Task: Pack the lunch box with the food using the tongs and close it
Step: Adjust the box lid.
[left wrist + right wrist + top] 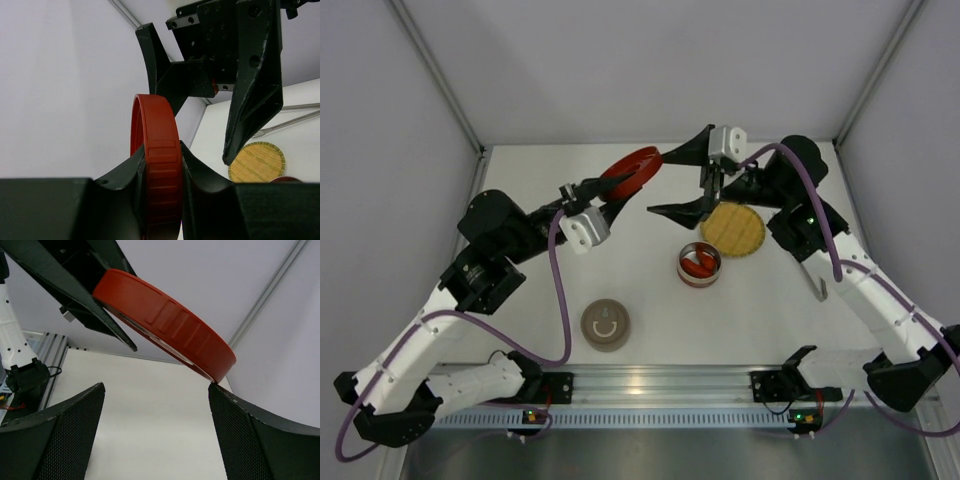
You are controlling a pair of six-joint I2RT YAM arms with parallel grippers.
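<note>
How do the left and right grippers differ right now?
The left gripper is clamped on the rim of the red ring, holding it on edge in the air; the right gripper is open and holds nothing. The left's fingers pinch the ring, while the right's stand wide, one tip close to the ring's edge. Both are raised at the ring.

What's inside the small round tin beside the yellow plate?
A few red food pieces show inside the tin; its bottom beneath them is covered.
</note>
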